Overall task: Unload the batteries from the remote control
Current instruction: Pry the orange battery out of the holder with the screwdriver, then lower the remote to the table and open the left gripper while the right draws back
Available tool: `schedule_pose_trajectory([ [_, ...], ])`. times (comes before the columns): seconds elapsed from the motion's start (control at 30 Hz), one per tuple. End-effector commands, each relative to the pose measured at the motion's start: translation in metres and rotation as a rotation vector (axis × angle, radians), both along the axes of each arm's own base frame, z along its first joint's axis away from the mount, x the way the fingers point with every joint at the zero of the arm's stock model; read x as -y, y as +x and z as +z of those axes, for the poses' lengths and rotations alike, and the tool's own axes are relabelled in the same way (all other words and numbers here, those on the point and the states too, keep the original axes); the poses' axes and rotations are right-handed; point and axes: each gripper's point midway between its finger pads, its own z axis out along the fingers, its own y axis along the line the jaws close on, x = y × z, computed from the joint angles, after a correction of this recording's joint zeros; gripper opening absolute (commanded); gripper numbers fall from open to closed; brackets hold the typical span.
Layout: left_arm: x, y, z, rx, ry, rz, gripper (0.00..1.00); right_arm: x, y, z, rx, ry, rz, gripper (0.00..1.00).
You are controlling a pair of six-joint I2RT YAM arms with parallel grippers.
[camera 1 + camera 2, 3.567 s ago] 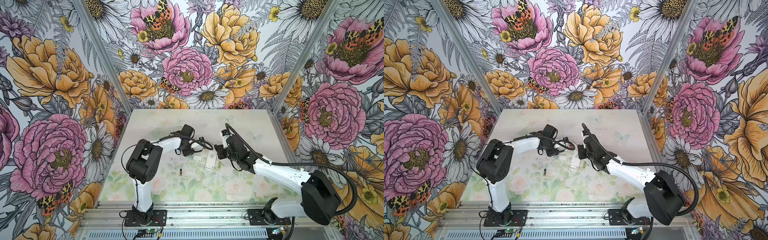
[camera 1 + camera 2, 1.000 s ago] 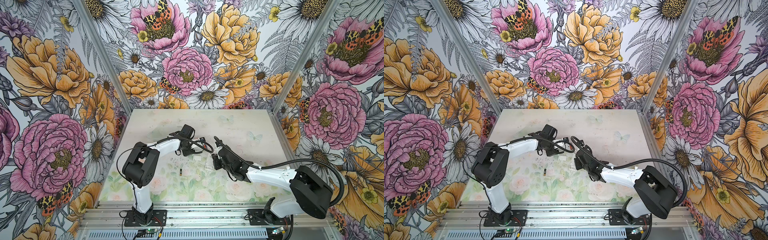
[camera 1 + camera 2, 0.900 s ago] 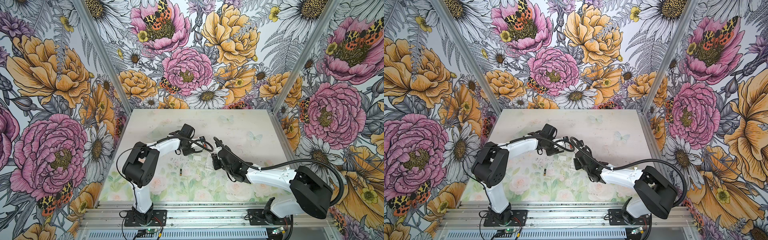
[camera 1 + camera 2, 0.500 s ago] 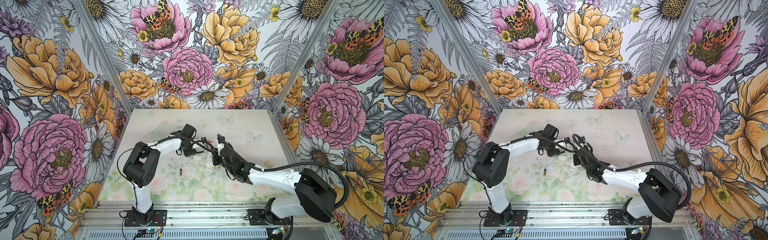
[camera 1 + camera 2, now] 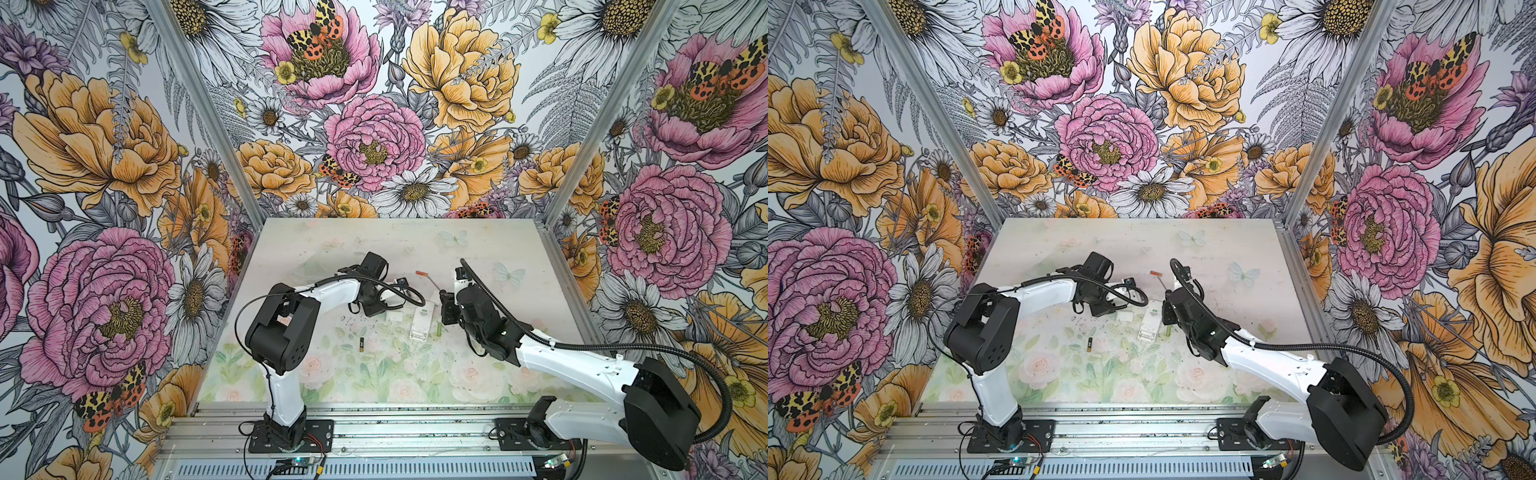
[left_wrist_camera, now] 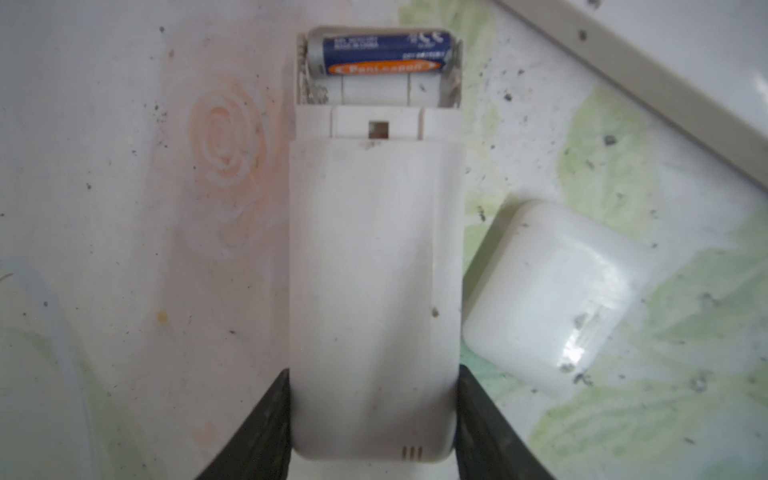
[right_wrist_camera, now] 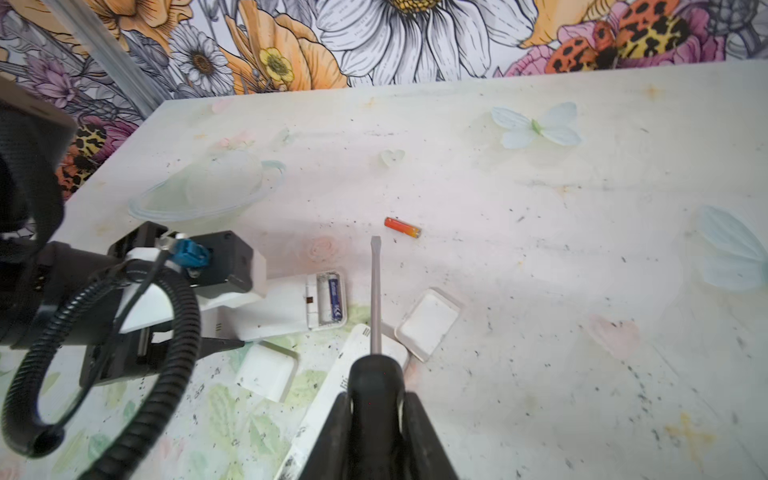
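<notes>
Grips set: left fingers [image 6: 257, 436] clamp the white plastic remote control [image 6: 374, 257]; right fingers [image 7: 332, 440] pinch the black-handled screwdriver [image 7: 376, 378].
A blue-and-orange battery [image 6: 380, 52] sits in the remote's open bay; the right arm [image 5: 573, 361] has shifted rightward.

On floral-print table [image 7: 540, 249]: white rounded square piece [image 6: 548, 299], perhaps lid; black-handled screwdriver [image 7: 376, 299] held above in the right gripper.

Bold floral wallpaper [image 5: 374, 137] covers three walls around a pale, flower-printed tabletop [image 5: 478, 249] under even light.
</notes>
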Motion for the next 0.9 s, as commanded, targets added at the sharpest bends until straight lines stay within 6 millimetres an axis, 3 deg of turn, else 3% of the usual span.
schedule_pose_trajectory([
  [0.0,-0.016,0.007,0.005,0.013,-0.006,0.096,0.09,0.009,0.002,0.01,-0.068,0.06,-0.04,0.0],
  [0.17,-0.021,-0.003,-0.001,-0.036,-0.016,0.16,0.15,0.005,0.011,0.019,-0.082,0.083,-0.022,0.0],
  [0.2,-0.022,-0.002,0.012,-0.014,-0.04,0.175,0.16,0.003,0.013,0.021,-0.08,0.083,-0.018,0.0],
  [0.4,-0.032,-0.011,0.01,-0.021,-0.02,0.175,0.22,-0.004,0.019,0.022,-0.086,0.08,0.007,0.0],
  [0.43,-0.033,-0.011,0.011,-0.017,-0.02,0.174,0.28,-0.005,0.019,0.023,-0.084,0.082,0.009,0.0],
  [0.5,-0.037,-0.007,0.011,-0.007,-0.01,0.178,0.52,-0.004,0.02,0.022,-0.087,0.083,0.009,0.0],
  [0.63,-0.045,0.01,0.01,0.029,0.018,0.222,0.74,-0.006,0.018,0.024,-0.087,0.09,0.021,0.0],
  [0.7,-0.045,0.021,0.014,0.066,0.014,0.235,0.92,-0.004,0.017,0.026,-0.081,0.093,0.02,0.0],
  [0.77,-0.047,0.033,0.022,0.108,0.02,0.251,0.98,-0.003,0.016,0.029,-0.074,0.096,0.02,0.0],
  [0.8,-0.049,0.038,0.013,0.105,0.044,0.261,0.99,-0.002,0.015,0.03,-0.071,0.097,0.018,0.0],
  [0.87,-0.052,0.05,0.016,0.144,0.066,0.289,0.99,-0.001,0.015,0.031,-0.068,0.101,0.018,0.0],
])
